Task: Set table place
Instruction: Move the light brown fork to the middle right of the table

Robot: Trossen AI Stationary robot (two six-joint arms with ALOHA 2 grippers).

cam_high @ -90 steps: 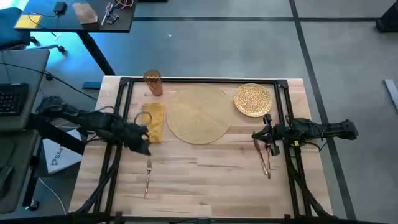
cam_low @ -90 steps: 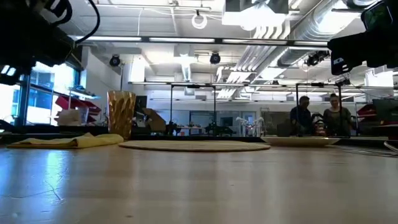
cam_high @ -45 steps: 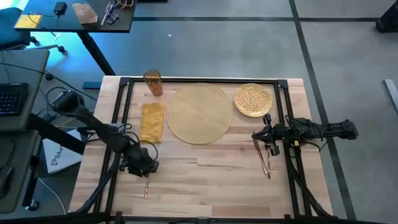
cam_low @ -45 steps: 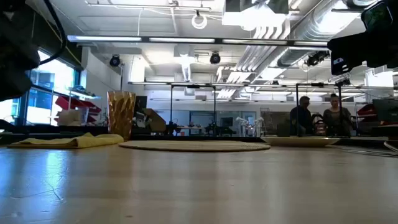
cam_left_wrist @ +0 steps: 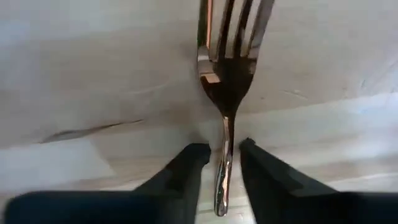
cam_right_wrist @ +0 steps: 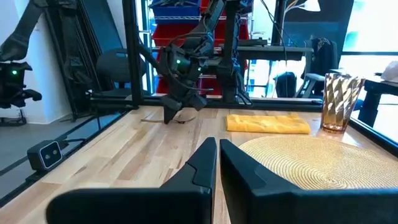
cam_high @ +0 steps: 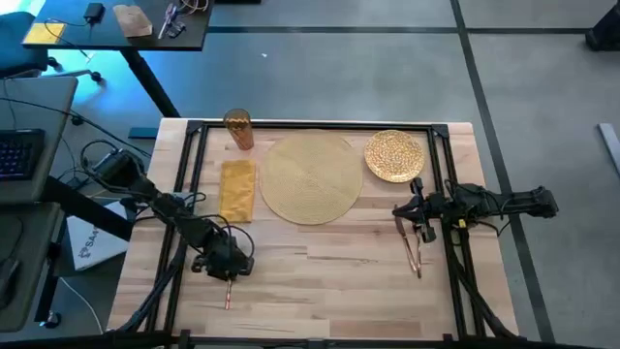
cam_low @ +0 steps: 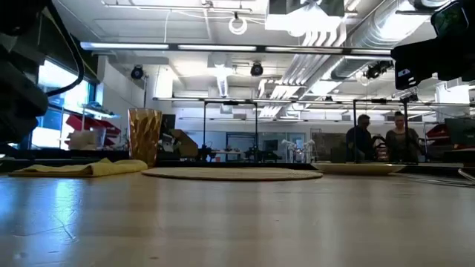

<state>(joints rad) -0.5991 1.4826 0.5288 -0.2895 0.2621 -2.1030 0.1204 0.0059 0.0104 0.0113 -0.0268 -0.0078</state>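
Butcher-block table [cam_high: 320, 267], left fingers [cam_left_wrist: 186, 168] straddling fork [cam_left_wrist: 227, 74], right fingers [cam_right_wrist: 205, 163] pressed together.

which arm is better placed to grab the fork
Left. The left hand is right over the fork, open fingers either side of the handle. The right hand waits across the table, near the other cutlery.

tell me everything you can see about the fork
The fork is copper-coloured, shiny metal, with slim tines, a narrow neck and a thin handle. It lies flat on the light wooden table, near the front left, apart from the napkin and placemat. The left gripper is down over it, its dark fingers open on either side of the handle, not yet closed.
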